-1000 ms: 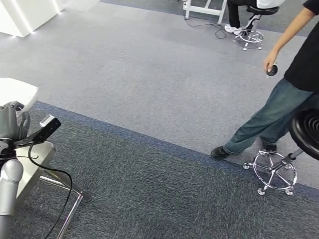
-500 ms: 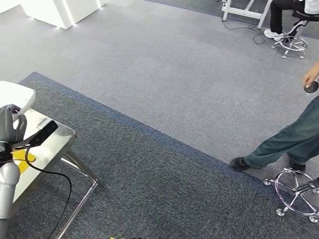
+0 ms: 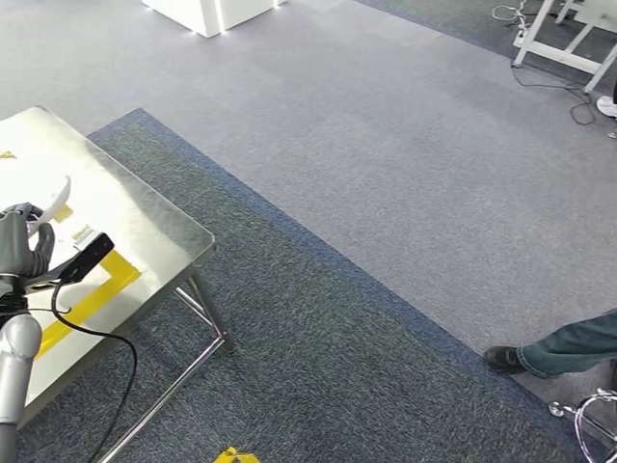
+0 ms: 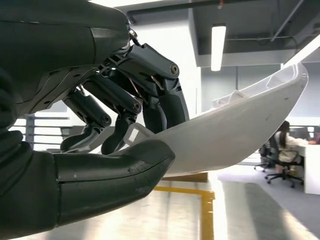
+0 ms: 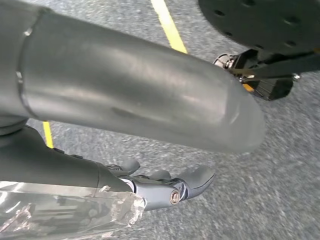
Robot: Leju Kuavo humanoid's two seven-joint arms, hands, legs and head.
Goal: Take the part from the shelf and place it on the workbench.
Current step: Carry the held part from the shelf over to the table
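The left hand (image 3: 15, 243) holds a white part (image 3: 52, 205) above the yellow-taped workbench (image 3: 146, 227).

The part (image 4: 241, 130) is glossy white, held in a dark grey robot hand (image 4: 113, 130). Yellow tape (image 3: 87, 299) stripes the silvery tabletop (image 3: 146, 227). The carpet (image 3: 349, 241) is pale grey, with a dark speckled zone at 6 o'clock.

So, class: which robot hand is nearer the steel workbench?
Left. The left robot hand holds the white part above the workbench; the right robot hand hangs over carpet.

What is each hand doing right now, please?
Left hand: holds the long curved white plastic part between thumb and fingers.
Right hand: hangs over the grey carpet, fingers extended, holding nothing.
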